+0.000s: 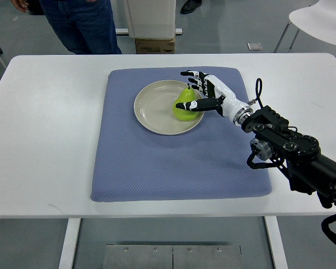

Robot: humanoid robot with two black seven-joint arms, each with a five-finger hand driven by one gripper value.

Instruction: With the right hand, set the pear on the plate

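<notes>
A green pear [184, 107] stands upright on the right part of the cream plate [157, 106], which lies on a blue-grey mat [173, 162]. My right hand [190, 89] reaches in from the right and straddles the pear. Its fingers [194, 77] stretch out nearly straight behind the pear. The thumb [204, 105] lies across the pear's front side. The fingers look spread rather than curled around the fruit. The left arm does not show.
The mat lies in the middle of a white table [45, 129]. A person in jeans [84, 22] stands beyond the far edge at the left. A cardboard box [154, 45] and a white chair [319, 17] stand behind the table.
</notes>
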